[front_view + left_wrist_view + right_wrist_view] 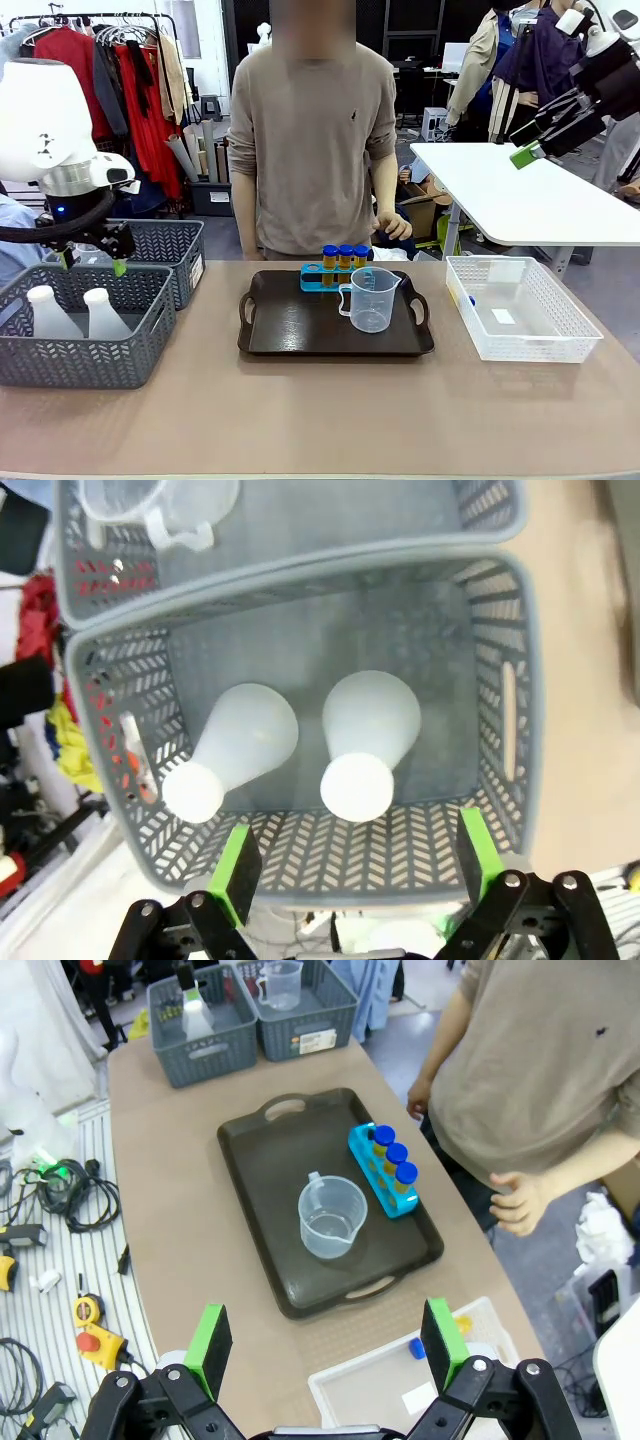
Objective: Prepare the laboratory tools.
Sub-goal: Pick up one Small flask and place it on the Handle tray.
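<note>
Conical flasks [368,725] upright inside grey basket [497,630]

A tan-topped table [320,415] fills the front view from five to seven o'clock. Behind it, at ten o'clock, a clothes rail [100,55] carries red and beige garments, with rolled tubes [185,155] leaning just beside it. A white table [540,205] stands at two to three o'clock over grey floor [615,285]. In the right wrist view, at nine o'clock, black cables [70,1185] lie on pale ribbed flooring [60,1260], with a yellow tape measure [85,1310] at eight.
</note>
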`<state>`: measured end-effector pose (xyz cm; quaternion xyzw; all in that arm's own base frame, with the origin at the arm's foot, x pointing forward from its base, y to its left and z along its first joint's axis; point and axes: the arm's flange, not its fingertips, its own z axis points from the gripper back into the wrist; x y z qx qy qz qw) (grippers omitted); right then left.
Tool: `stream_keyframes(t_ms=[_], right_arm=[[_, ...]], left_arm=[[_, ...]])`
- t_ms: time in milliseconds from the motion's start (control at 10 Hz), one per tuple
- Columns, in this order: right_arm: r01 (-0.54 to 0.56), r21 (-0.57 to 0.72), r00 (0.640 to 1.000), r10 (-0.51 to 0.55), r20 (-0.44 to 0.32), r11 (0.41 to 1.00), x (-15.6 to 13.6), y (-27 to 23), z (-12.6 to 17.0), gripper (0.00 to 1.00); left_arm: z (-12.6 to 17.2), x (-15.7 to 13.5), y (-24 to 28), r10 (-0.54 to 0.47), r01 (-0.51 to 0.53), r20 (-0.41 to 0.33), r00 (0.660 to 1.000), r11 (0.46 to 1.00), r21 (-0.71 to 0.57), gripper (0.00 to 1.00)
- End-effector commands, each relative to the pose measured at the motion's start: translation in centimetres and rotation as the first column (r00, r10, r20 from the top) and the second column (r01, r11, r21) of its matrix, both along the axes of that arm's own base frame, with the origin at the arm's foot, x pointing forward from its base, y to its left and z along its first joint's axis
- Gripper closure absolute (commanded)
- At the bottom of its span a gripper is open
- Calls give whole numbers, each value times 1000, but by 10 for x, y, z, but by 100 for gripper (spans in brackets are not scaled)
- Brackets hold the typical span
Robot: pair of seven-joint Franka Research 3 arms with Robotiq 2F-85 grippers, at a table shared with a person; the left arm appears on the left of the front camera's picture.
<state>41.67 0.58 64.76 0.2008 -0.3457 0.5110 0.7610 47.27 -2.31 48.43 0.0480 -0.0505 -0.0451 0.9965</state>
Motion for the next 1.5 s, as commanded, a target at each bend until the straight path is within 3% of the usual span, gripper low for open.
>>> stream_keyframes(t_ms=[0, 500, 900, 1400], right_arm=[[-8, 22, 1000, 8, 9, 1000, 1, 1, 1, 0], [-8, 22, 1000, 8, 9, 1000, 1, 1, 1, 0], [-8, 22, 1000, 8, 9, 1000, 1, 1, 1, 0], [-8, 22, 1000, 8, 9, 1000, 1, 1, 1, 0]], left_arm=[[-10, -6, 13, 35, -35, 5, 999, 999, -30, 0], [-50, -14, 16, 70, -73, -41, 997, 996, -56, 0], [-69, -17, 14, 71, -73, -26, 997, 994, -80, 0], [-83, 0, 6, 57, -58, -21, 998, 994, -88, 0]])
